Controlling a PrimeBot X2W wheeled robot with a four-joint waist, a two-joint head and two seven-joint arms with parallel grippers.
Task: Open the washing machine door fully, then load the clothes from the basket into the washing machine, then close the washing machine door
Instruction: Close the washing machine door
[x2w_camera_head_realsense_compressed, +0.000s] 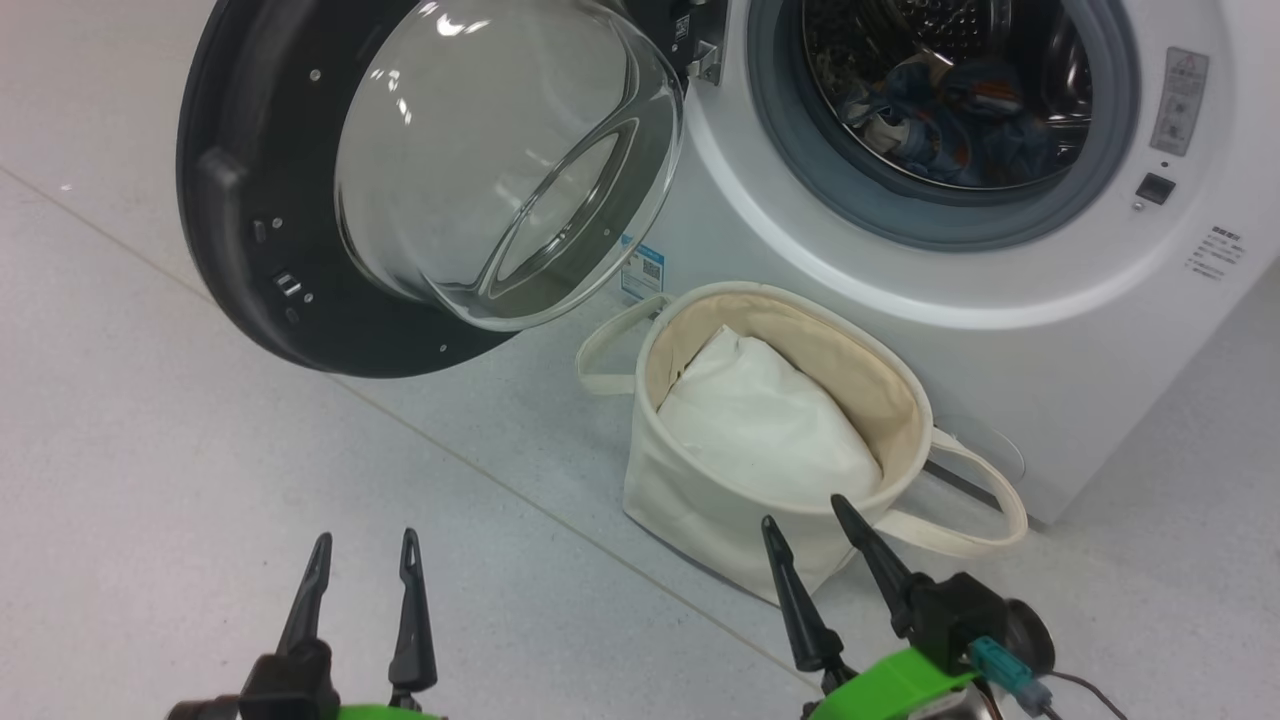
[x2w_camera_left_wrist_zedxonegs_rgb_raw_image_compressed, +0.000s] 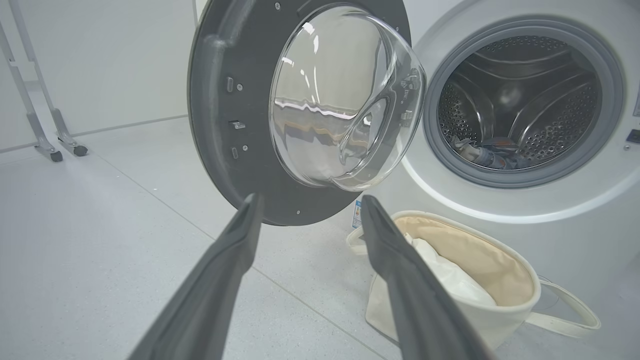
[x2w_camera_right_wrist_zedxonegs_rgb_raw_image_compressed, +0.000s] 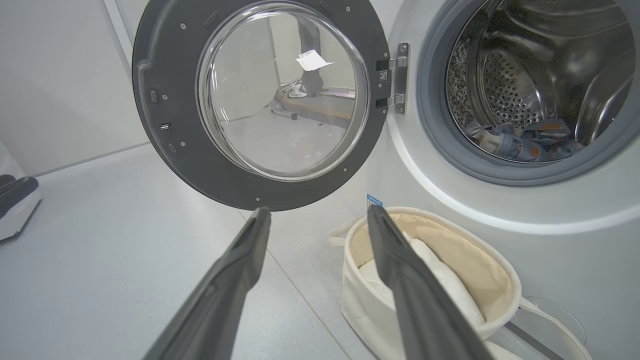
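Note:
The washing machine (x2w_camera_head_realsense_compressed: 1010, 330) stands at the upper right, and its black-rimmed washing machine door (x2w_camera_head_realsense_compressed: 250, 240) is swung wide open to the left with the glass bowl facing me. The clothes (x2w_camera_head_realsense_compressed: 945, 120), blue with orange bits, lie in the steel drum, as the left wrist view (x2w_camera_left_wrist_zedxonegs_rgb_raw_image_compressed: 492, 152) and right wrist view (x2w_camera_right_wrist_zedxonegs_rgb_raw_image_compressed: 520, 142) also show. On the floor in front of the machine sits the cream basket (x2w_camera_head_realsense_compressed: 700, 500), holding plain white padding (x2w_camera_head_realsense_compressed: 765, 420). My left gripper (x2w_camera_head_realsense_compressed: 365, 540) is open and empty, low at the left. My right gripper (x2w_camera_head_realsense_compressed: 803, 512) is open and empty, just before the basket's near wall.
A metal frame on small castors (x2w_camera_left_wrist_zedxonegs_rgb_raw_image_compressed: 50, 145) stands far left by the wall. A white and dark object (x2w_camera_right_wrist_zedxonegs_rgb_raw_image_compressed: 15, 200) sits at the left edge of the right wrist view. The basket's loop handles (x2w_camera_head_realsense_compressed: 985, 500) stick out sideways. Pale floor stretches left of the basket.

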